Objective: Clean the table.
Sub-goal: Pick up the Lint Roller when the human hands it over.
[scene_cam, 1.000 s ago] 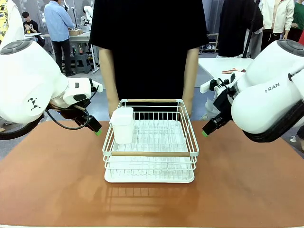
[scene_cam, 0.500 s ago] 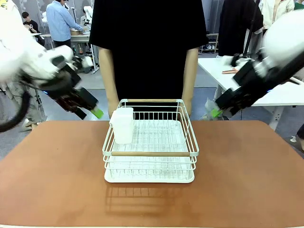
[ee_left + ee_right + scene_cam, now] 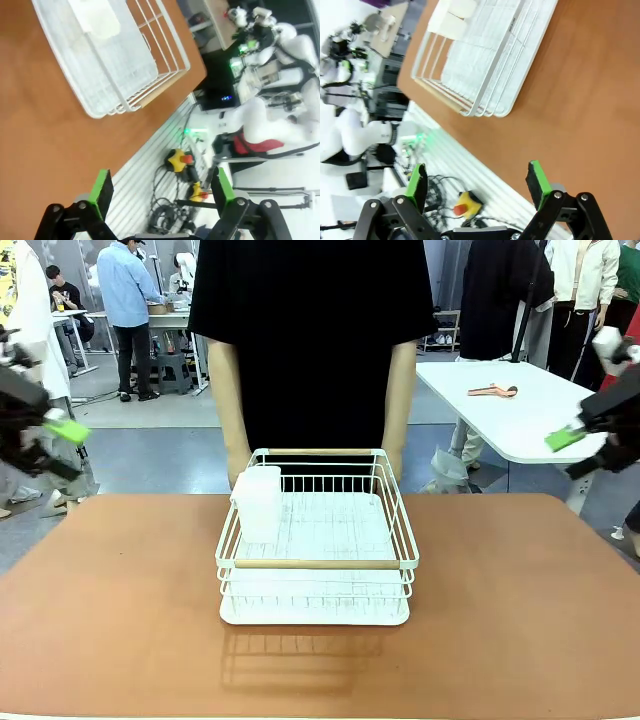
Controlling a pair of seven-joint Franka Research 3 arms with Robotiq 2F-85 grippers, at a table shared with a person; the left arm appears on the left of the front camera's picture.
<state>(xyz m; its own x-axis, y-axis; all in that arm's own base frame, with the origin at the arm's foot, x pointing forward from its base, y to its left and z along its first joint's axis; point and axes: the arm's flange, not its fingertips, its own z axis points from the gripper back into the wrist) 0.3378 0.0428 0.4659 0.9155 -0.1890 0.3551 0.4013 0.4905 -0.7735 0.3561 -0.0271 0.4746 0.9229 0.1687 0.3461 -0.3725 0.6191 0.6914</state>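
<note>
Reddish-brown desk (image 3: 120,620) across the lower front view, glossy, rounded at the corners. At its middle a white wire dish rack (image 3: 316,564) with wooden rails. Inside the rack, against its left wall, an upright white tub (image 3: 259,505). Just behind the rack, at the desk's far edge, a person in a black shirt (image 3: 315,340), arms hanging down.

Out past the desk's left side and raised clear of its top, the left end effector (image 3: 55,445), touching nothing. From the left wrist view, left end effector (image 3: 161,187) spread wide, green pads well apart, nothing between them. Desk (image 3: 45,125) and rack (image 3: 125,75) ahead of the fingers and well apart from them.

Out past the desk's right side, likewise raised, the right end effector (image 3: 578,448), in front of a white-topped table (image 3: 510,410). From the right wrist view, right end effector (image 3: 476,184) also spread wide and empty. Desk (image 3: 590,100) and rack (image 3: 485,75) beyond the fingertips, no contact.
</note>
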